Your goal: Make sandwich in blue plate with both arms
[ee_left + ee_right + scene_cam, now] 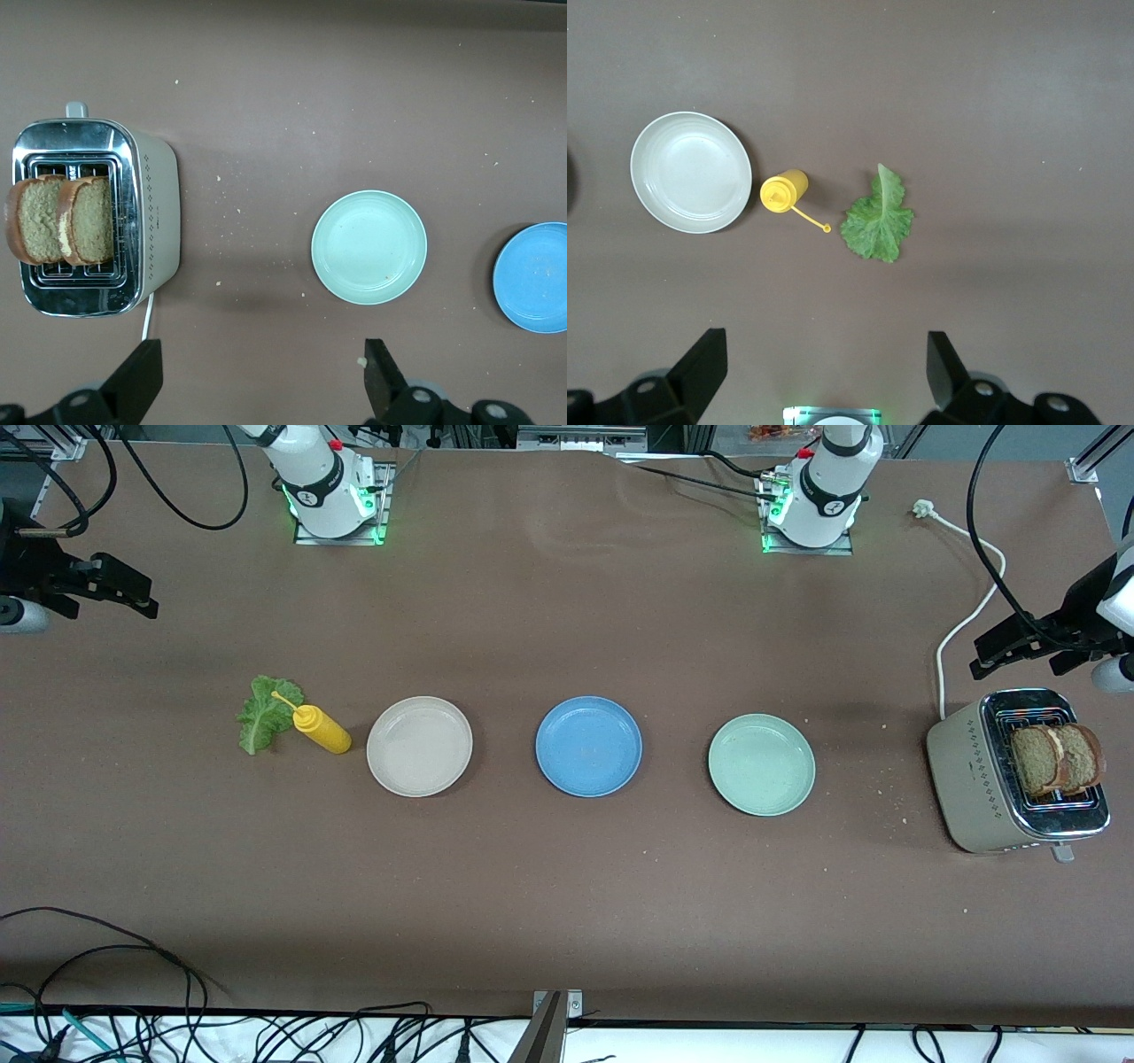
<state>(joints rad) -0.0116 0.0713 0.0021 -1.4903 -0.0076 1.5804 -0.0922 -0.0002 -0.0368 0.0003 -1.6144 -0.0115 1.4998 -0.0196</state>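
The blue plate (588,746) (536,276) lies bare in the middle of the table. Two brown bread slices (1059,759) (62,232) stand in the toaster (974,779) (155,212) at the left arm's end. A green lettuce leaf (266,713) (877,221) lies flat at the right arm's end. My left gripper (979,657) (261,372) hangs open and holds nothing, over bare table by the toaster. My right gripper (133,589) (827,367) hangs open and holds nothing too, over bare table near the lettuce.
A yellow squeeze bottle (323,729) (784,192) lies beside the lettuce. A beige plate (419,746) (691,172) and a pale green plate (761,764) (368,247) flank the blue one. The toaster's white cable (952,638) runs toward the arm bases. Crumbs dot the table near the toaster.
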